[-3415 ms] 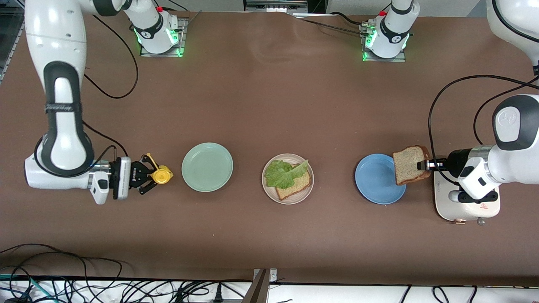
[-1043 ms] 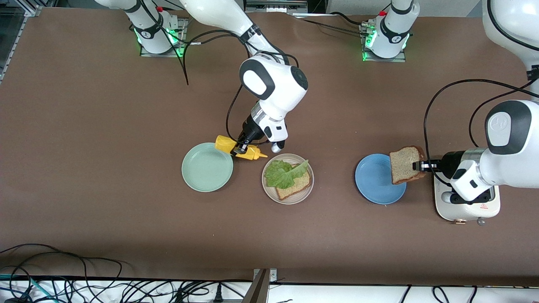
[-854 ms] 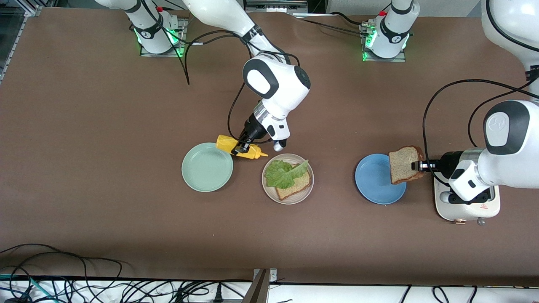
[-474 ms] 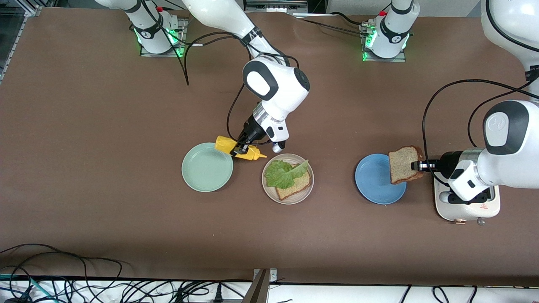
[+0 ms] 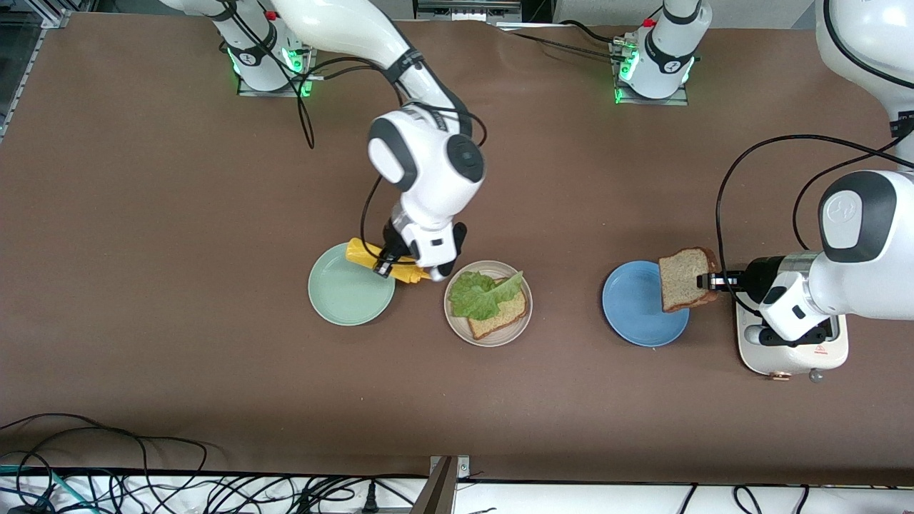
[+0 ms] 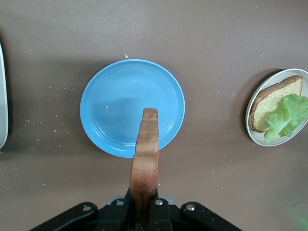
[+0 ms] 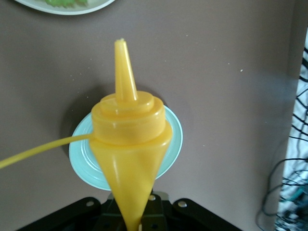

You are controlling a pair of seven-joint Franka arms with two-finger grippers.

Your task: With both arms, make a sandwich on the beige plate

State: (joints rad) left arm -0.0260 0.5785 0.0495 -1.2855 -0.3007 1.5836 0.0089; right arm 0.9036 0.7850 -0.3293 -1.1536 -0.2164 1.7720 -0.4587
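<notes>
The beige plate [image 5: 493, 340] sits mid-table with one bread slice [image 5: 505, 314] on it and a ruffled lettuce leaf [image 5: 480, 294] on top. My left gripper [image 5: 714, 280] is shut on a second bread slice [image 5: 682, 289], held on edge over the blue plate's rim. In the left wrist view that slice [image 6: 147, 149] stands between the fingers of the left gripper [image 6: 143, 214], and the beige plate [image 6: 254, 137] lies off to one side. My right gripper [image 5: 385, 264] is shut on a yellow squeeze bottle [image 5: 410, 274], held over the mint plate's edge beside the beige plate, its nozzle [image 7: 122, 67] pointing toward the beige plate [image 7: 62, 8].
A mint-green plate [image 5: 343, 293] lies toward the right arm's end and a blue plate [image 5: 635, 310] toward the left arm's end. A white toaster [image 5: 792, 353] stands under the left wrist. Cables run along the table edge nearest the front camera.
The right arm has carried the yellow bottle from its end of the table to beside the beige plate, then shifted back over the mint plate's edge. The left arm has barely moved.
</notes>
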